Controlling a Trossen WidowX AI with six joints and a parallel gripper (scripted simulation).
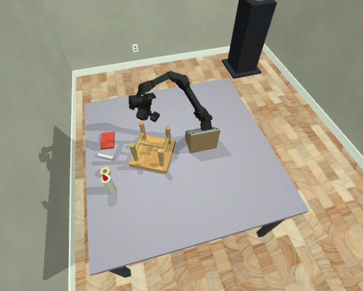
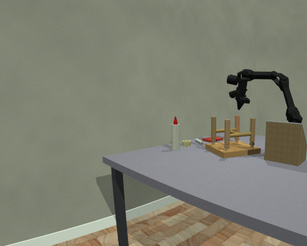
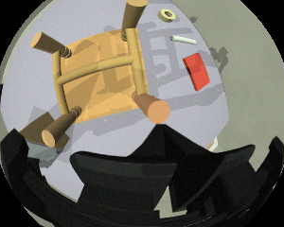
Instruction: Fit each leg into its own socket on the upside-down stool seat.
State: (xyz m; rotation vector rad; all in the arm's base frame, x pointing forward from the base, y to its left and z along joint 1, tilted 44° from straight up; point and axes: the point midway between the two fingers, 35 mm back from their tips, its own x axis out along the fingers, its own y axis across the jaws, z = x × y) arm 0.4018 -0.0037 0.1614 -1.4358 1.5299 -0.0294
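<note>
The stool seat (image 1: 148, 165) (image 2: 235, 152) (image 3: 111, 96) lies flat, underside up. Four legs stand upright at its corners: back left (image 1: 142, 128) (image 2: 237, 124) (image 3: 153, 108), back right (image 1: 168, 133) (image 2: 252, 127) (image 3: 62, 127), front left (image 1: 133, 151) (image 2: 213, 127) (image 3: 133, 16) and front right (image 1: 160, 156) (image 2: 227, 132) (image 3: 49, 44). Crossbars (image 1: 151, 144) (image 3: 97, 66) join them. The leg bases meet the seat; whether each shoulder is fully down is too small to tell. My gripper (image 2: 239, 108) (image 3: 160, 128) is shut and empty, above the back left leg's top and apart from it.
A tan block (image 1: 203, 140) (image 2: 282, 143) stands right of the stool by the arm's base. To the left are a red flat box (image 1: 107, 140) (image 3: 196, 72), a white stick (image 1: 105, 156) (image 3: 184, 40), a yellow ring (image 1: 105, 170) (image 2: 186, 143) and an upright glue bottle (image 1: 109, 185) (image 2: 175, 137).
</note>
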